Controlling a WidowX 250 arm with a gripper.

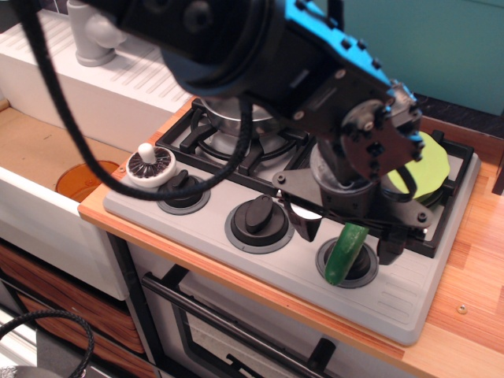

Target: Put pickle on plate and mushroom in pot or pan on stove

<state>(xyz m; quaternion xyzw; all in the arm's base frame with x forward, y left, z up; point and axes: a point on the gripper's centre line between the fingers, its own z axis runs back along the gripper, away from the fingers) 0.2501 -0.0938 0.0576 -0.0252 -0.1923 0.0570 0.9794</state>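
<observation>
On the grey stove (409, 295) I see my tool (346, 236) low over the pickle (344, 252). Its two black fingers (305, 224) stand wide apart, one on each side of the pickle's top end, and I cannot tell if they touch it. The pickle is dark green and lies across the knob on the right, with its lower end toward the front edge of the stove. The lime-green plate (429, 167) sits on the right burner behind the tool, and the arm hides much of it. The mushroom (151, 165) rests upside down at the left end of the stove, just beside the left knob (179, 191), with its white stem pointing up. The shiny pan (228, 118) is on the back left burner, mostly hidden by the arm. The stove sits on a wooden tabletop (472, 268). An orange bowl (87, 179) lies lower down to the left.
</observation>
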